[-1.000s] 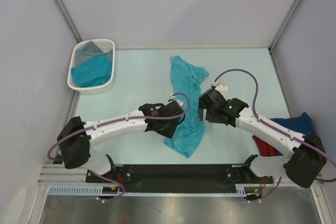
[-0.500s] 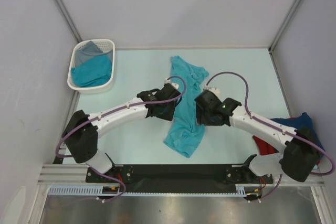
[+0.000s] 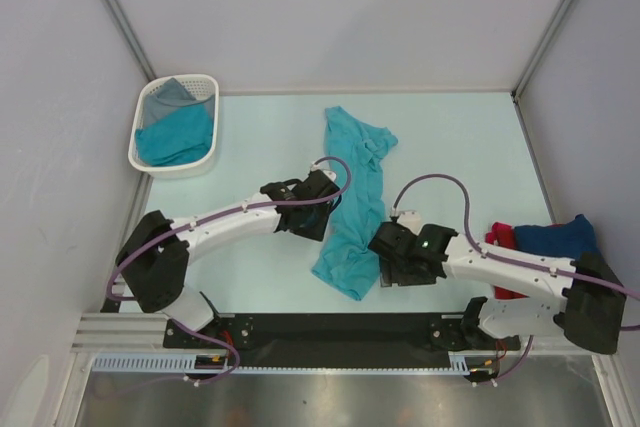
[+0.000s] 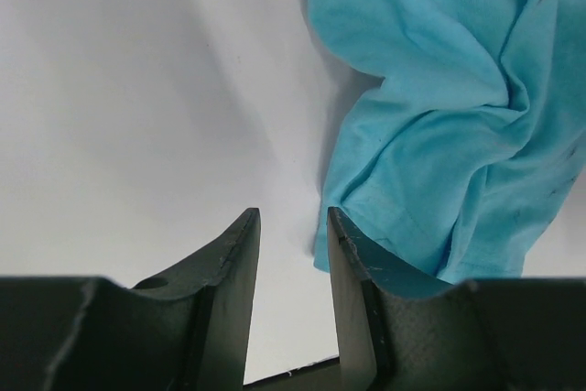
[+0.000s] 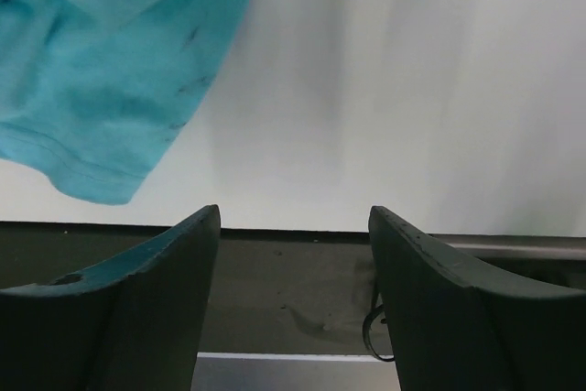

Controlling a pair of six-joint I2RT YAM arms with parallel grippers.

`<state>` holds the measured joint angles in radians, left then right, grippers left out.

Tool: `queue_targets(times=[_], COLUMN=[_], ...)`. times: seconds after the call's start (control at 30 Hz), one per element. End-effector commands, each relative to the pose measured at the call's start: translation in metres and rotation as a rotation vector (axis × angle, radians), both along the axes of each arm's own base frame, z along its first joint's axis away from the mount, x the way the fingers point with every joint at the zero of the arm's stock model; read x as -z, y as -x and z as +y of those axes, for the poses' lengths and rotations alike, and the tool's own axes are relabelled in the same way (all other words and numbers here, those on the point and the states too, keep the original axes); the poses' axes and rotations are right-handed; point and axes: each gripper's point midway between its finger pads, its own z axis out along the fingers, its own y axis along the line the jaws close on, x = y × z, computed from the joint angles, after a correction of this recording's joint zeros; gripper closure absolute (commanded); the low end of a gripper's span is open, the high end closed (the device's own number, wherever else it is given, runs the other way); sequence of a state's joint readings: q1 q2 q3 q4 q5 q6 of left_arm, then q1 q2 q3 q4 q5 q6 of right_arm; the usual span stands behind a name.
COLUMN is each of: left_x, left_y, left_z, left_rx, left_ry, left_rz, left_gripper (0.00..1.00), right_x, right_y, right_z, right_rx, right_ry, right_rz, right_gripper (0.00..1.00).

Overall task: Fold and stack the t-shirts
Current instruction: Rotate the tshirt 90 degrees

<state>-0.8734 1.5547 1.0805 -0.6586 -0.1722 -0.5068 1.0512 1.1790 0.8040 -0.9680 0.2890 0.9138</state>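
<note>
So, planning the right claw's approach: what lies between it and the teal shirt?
Only bare table between right claw and teal shirt, in the right wrist view.

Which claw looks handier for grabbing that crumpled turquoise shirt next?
Probably the left claw: its open tips sit right beside the turquoise shirt's edge. The right claw hovers by the table's front edge, off the shirt's corner.

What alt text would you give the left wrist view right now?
A crumpled teal t-shirt fills the upper right, lying on the pale table. The left pincer sits below, open and empty, one finger beside the shirt's edge.
</note>
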Motion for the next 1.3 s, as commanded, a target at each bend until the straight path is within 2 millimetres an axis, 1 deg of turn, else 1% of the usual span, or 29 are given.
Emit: queue_targets(times=[0.0, 0.07, 0.2, 0.3, 0.33, 0.4, 0.43, 0.53, 0.6, 0.73, 0.87, 0.93, 1.07, 1.2, 1.27], left_x=[-0.008, -0.007, -0.006, -0.003, -0.002, -0.002, -0.001, -0.002, -0.001, 0.001, 0.004, 0.005, 0.005, 0.007, 0.007], left_y=[-0.001, 0.001, 0.003, 0.005, 0.005, 0.005, 0.006, 0.006, 0.007, 0.01, 0.012, 0.013, 0.013, 0.014, 0.014], left_z=[-0.008, -0.006, -0.003, -0.003, -0.003, -0.004, -0.003, -0.002, -0.001, 0.003, 0.005, 0.005, 0.006, 0.006, 0.005], left_rx=[0.001, 0.001, 0.002, 0.003, 0.002, 0.005, 0.008, 0.007, 0.01, 0.01, 0.013, 0.014, 0.016, 0.018, 0.02], left_ry=[0.049, 0.048, 0.04, 0.04, 0.038, 0.04, 0.038, 0.038, 0.036, 0.028, 0.025, 0.024, 0.024, 0.022, 0.025], left_rz=[-0.017, -0.011, -0.006, 0.003, 0.007, 0.008, 0.008, 0.005, 0.007, 0.01, 0.016, 0.018, 0.016, 0.023, 0.024], left_gripper=[0.59, 0.59, 0.59, 0.59, 0.59, 0.59, 0.59, 0.59, 0.59, 0.59, 0.59, 0.6, 0.6, 0.6, 0.6], right_x=[0.013, 0.019, 0.018, 0.019, 0.017, 0.02, 0.016, 0.015, 0.017, 0.024, 0.037, 0.041, 0.03, 0.038, 0.038], right_y=[0.007, 0.009, 0.015, 0.013, 0.012, 0.008, 0.005, -0.004, -0.006, -0.007, -0.009, -0.013, -0.022, -0.023, -0.021], right_z=[0.023, 0.032, 0.053, 0.064, 0.07, 0.074, 0.08, 0.088, 0.09, 0.089, 0.075, 0.07, 0.065, 0.056, 0.057], right_rx=[-0.003, -0.017, -0.074, -0.103, -0.109, -0.122, -0.124, -0.126, -0.126, -0.117, -0.078, -0.044, -0.01, 0.002, 0.002], right_ry=[-0.039, -0.04, -0.058, -0.046, -0.051, -0.036, -0.047, -0.051, -0.049, -0.041, -0.02, -0.023, -0.05, -0.022, -0.027], right_rz=[0.016, 0.023, 0.018, 0.008, 0.003, -0.004, -0.015, -0.03, -0.032, -0.024, -0.01, -0.008, -0.049, -0.034, -0.033], right_gripper=[0.27, 0.28, 0.28, 0.28, 0.28, 0.28, 0.28, 0.28, 0.28, 0.28, 0.3, 0.31, 0.32, 0.33, 0.33])
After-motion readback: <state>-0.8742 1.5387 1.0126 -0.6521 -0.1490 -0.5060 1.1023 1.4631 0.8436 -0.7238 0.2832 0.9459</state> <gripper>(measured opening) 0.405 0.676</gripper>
